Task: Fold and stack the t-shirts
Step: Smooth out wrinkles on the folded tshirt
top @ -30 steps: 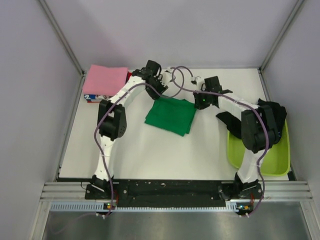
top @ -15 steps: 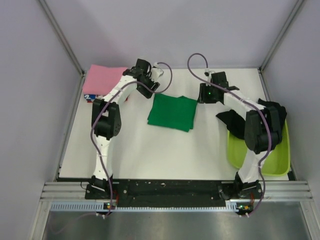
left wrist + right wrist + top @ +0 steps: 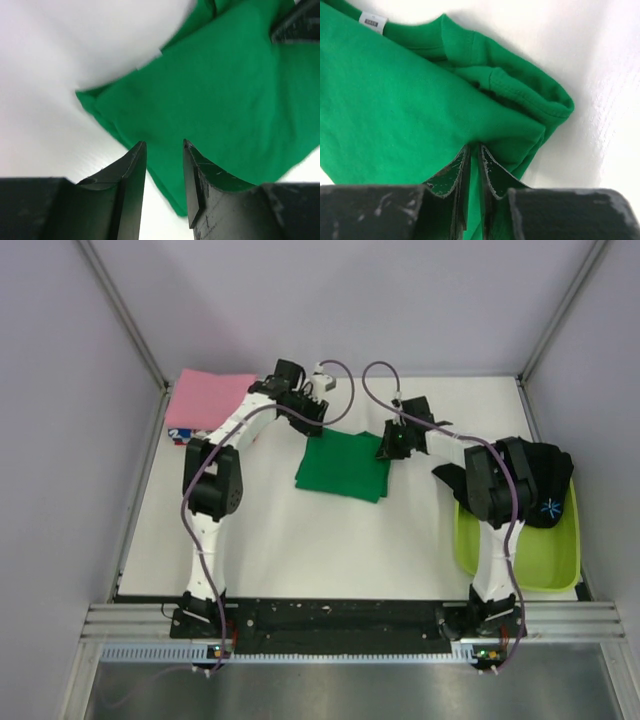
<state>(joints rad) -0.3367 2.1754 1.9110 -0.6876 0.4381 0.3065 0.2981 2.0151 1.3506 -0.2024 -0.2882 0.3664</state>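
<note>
The right hand [image 3: 474, 150] is pinched almost closed on a thin fold of the green t-shirt [image 3: 410, 110], near its ribbed collar. The left hand [image 3: 164, 146] hangs part open over another edge, gripping nothing. That tee lies mid-way across the counter [image 3: 300, 540] as a soft, slightly skewed square, folded but not yet stacked. The pink t-shirt [image 3: 208, 400] tops a flat pile in the far left corner. A black t-shirt [image 3: 545, 475] slumps unfolded in the glossy lime tub [image 3: 520, 565], probably the next job.
</note>
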